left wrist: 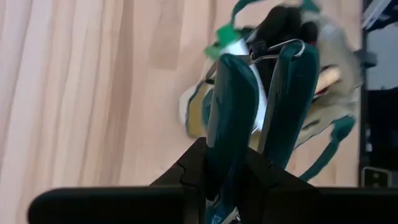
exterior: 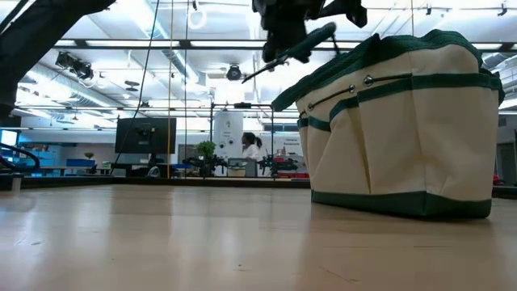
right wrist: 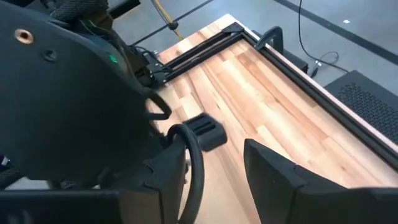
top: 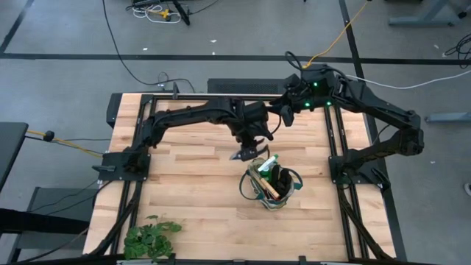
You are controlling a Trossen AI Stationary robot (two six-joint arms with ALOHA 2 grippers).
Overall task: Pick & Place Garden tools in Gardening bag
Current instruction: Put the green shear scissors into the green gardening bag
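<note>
Above the bag, just left of its mouth, your left gripper pinches the shears. Centre them over the opening, lower, then release. Right gripper waits behind the bag, fingers spread, empty.

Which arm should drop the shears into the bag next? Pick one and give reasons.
Left. Its hand is shut on the pruning shears and hovers just beside the gardening bag. The right hand holds nothing and sits at the table's far edge.
</note>
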